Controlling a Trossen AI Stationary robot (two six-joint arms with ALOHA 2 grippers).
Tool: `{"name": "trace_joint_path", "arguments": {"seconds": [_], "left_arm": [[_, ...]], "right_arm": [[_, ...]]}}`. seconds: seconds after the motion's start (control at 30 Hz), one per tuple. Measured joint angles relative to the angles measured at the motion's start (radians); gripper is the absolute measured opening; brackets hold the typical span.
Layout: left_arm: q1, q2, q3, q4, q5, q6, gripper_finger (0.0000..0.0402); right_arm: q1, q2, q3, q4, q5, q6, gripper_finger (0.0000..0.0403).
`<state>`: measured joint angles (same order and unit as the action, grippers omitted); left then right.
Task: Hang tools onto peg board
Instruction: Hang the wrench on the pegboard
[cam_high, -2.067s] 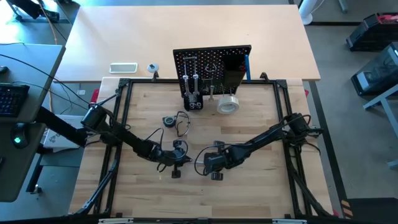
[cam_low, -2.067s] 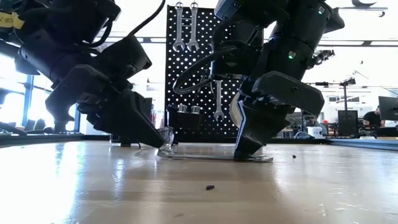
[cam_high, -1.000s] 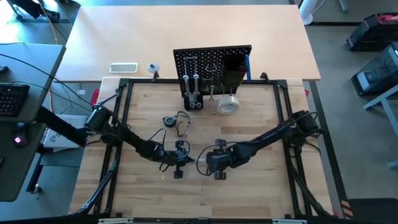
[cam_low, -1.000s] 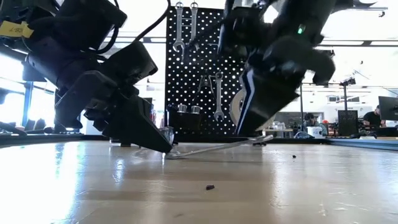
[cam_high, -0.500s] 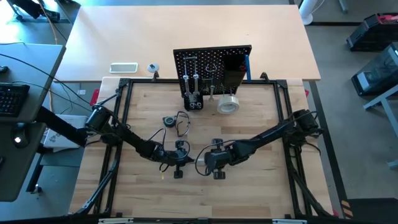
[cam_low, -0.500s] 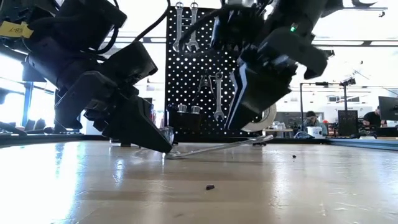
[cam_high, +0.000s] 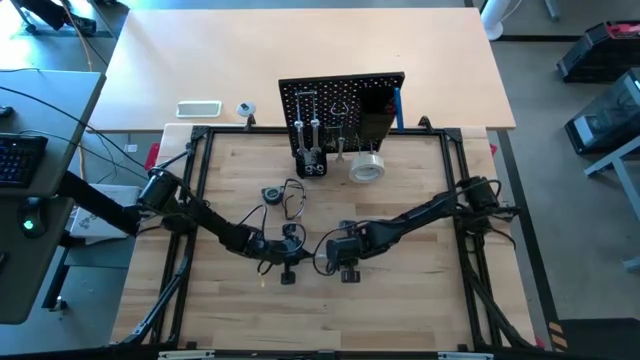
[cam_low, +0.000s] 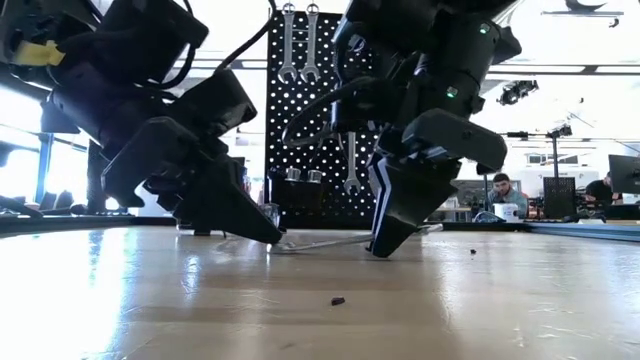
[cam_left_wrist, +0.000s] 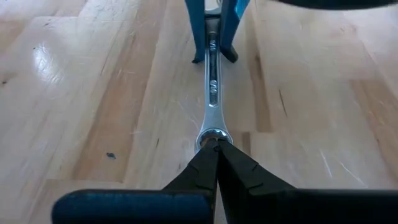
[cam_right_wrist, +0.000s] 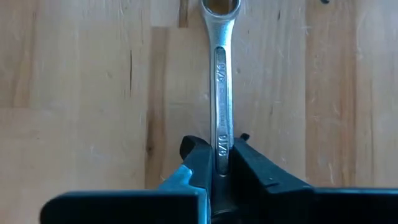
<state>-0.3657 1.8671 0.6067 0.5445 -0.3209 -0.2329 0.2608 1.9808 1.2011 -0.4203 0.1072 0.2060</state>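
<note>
Wrench (cam_right_wrist: 222, 93) pinned at both ends, tilted with its right end off the table (cam_high: 420, 290)
Right gripper (cam_right_wrist: 217, 163) has dropped back down and clamped its shaft; left gripper (cam_left_wrist: 216, 163) stays clenched, tips pressing the ring end, ready for lifting toward the peg board (cam_high: 340, 105)

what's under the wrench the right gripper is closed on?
Bare wooden table lies under the wrench. The right gripper clamps its shank; the left gripper, shut, pins the ring end. The wrench's far end past the right fingers is in view.
</note>
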Motion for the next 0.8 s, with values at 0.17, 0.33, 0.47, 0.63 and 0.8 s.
{"name": "trace_joint_path", "arguments": {"seconds": [0.17, 0.33, 0.47, 0.63, 0.8], "left_arm": [[0.0, 0.001, 0.0, 0.006, -0.001, 0.0, 0.0], [0.0, -0.01, -0.002, 0.04, -0.002, 0.025, 0.0], [-0.002, -0.052, -0.009, -0.008, 0.014, 0.05, 0.0005], [-0.002, -0.163, -0.004, -0.067, -0.013, 0.065, 0.002], [-0.002, -0.338, -0.003, -0.191, -0.066, 0.132, 0.0038]], "right_arm": [[-0.003, 0.0, 0.0, -0.005, -0.025, 0.002, 0.0027], [0.001, 0.0, -0.002, -0.01, -0.031, 0.028, 0.0027], [0.014, -0.02, -0.006, -0.027, -0.021, 0.091, 0.0027], [0.041, -0.08, -0.009, -0.055, 0.026, 0.147, 0.0027], [0.08, -0.15, -0.008, -0.078, 0.121, 0.205, 0.0027]]}}
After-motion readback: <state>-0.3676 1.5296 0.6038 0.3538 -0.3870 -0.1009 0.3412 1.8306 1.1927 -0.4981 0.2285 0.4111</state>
